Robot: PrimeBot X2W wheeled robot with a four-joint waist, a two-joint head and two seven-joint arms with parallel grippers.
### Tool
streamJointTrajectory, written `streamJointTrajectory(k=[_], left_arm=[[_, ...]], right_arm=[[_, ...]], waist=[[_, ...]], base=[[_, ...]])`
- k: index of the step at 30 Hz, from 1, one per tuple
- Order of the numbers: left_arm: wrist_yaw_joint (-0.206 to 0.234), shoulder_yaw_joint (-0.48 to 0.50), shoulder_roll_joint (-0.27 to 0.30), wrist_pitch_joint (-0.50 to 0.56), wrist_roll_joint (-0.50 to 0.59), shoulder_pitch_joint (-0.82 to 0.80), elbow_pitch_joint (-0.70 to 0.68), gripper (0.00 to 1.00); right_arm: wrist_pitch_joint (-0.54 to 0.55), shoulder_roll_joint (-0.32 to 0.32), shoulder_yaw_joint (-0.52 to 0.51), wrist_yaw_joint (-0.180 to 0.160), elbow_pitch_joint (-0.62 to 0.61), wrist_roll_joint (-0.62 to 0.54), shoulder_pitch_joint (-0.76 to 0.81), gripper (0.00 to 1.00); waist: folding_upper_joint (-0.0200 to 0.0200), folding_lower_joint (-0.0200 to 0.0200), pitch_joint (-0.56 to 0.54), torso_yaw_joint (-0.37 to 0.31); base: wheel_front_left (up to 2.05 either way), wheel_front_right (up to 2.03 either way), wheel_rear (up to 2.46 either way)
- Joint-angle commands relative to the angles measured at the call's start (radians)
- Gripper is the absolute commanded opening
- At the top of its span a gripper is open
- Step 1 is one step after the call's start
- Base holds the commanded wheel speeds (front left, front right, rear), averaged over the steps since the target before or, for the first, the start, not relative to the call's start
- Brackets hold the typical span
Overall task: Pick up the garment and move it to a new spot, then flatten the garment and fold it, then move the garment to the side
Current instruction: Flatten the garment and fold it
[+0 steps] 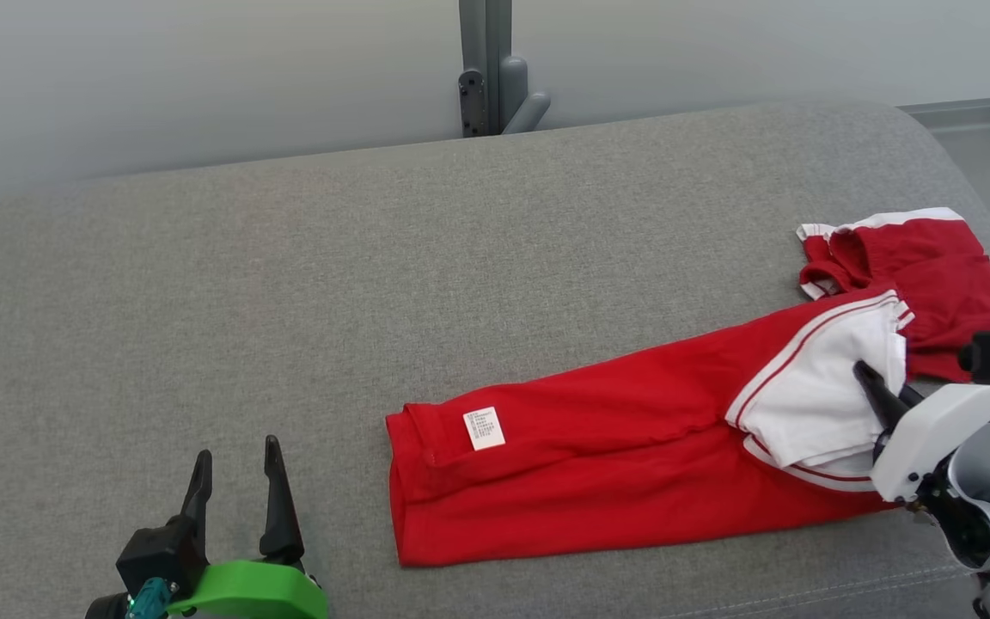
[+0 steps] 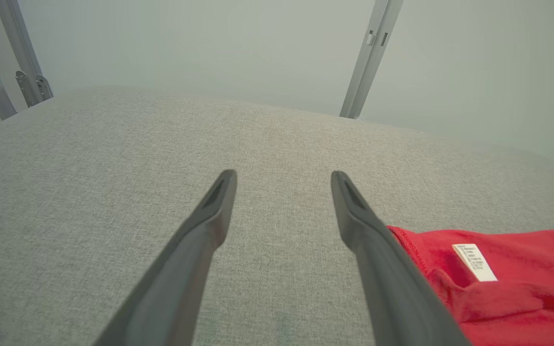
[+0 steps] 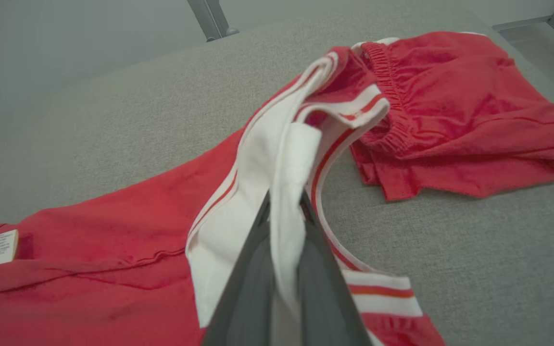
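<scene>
A red garment (image 1: 598,456) with white trim lies stretched across the right half of the grey cushion (image 1: 289,284), a white care label (image 1: 484,428) near its left end. My right gripper (image 1: 869,378) is shut on a white fold of the garment (image 3: 286,211) at its right end, the cloth pinched between the two fingers. Beyond that fold, a separate red garment (image 3: 455,120) with an elastic edge lies bunched. My left gripper (image 1: 237,460) stands open over bare cushion, just left of the garment's labelled end (image 2: 498,278). Its right finger (image 2: 368,230) is beside the red hem.
A grey metal post (image 1: 486,64) rises behind the cushion's back edge, in front of a pale wall. The cushion's right edge (image 1: 976,172) curves down close to the separate bunched garment. The cushion's left half is bare grey fabric.
</scene>
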Motion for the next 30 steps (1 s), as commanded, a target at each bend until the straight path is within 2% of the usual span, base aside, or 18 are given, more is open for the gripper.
streamJointTrajectory(k=[1, 10, 15, 23, 30], left_arm=[[0.003, 0.0, 0.001, -0.003, -0.004, -0.011, 0.001, 1.0], [0.003, -0.013, 0.002, -0.003, -0.012, -0.014, 0.004, 1.0], [0.001, -0.016, 0.002, -0.003, -0.014, -0.012, 0.005, 1.0], [-0.006, -0.029, 0.001, -0.003, -0.012, -0.019, 0.009, 1.0], [-0.006, -0.057, 0.001, -0.003, -0.023, -0.029, 0.019, 1.0]], right_arm=[[0.003, 0.004, 0.003, -0.001, -0.016, -0.012, 0.01, 0.0], [0.063, 0.073, 0.09, 0.0, -0.224, -0.021, 0.041, 0.0], [0.082, 0.129, 0.146, 0.0, -0.276, -0.035, 0.039, 0.0], [0.079, 0.232, 0.258, 0.0, -0.237, -0.044, -0.018, 0.0], [0.075, 0.298, 0.348, 0.0, -0.129, -0.045, -0.078, 0.0]], waist=[[-0.0001, 0.0, -0.003, 0.0], [-0.0001, 0.0, -0.017, 0.034], [-0.0001, 0.0, -0.023, 0.063], [-0.0001, 0.0, -0.025, 0.116], [-0.0001, 0.0, -0.027, 0.168]], base=[[0.0, 0.0, 0.0], [0.0, 0.0, 0.0], [0.0, 0.0, 0.0], [0.0, 0.0, 0.0], [0.0, 0.0, 0.0]])
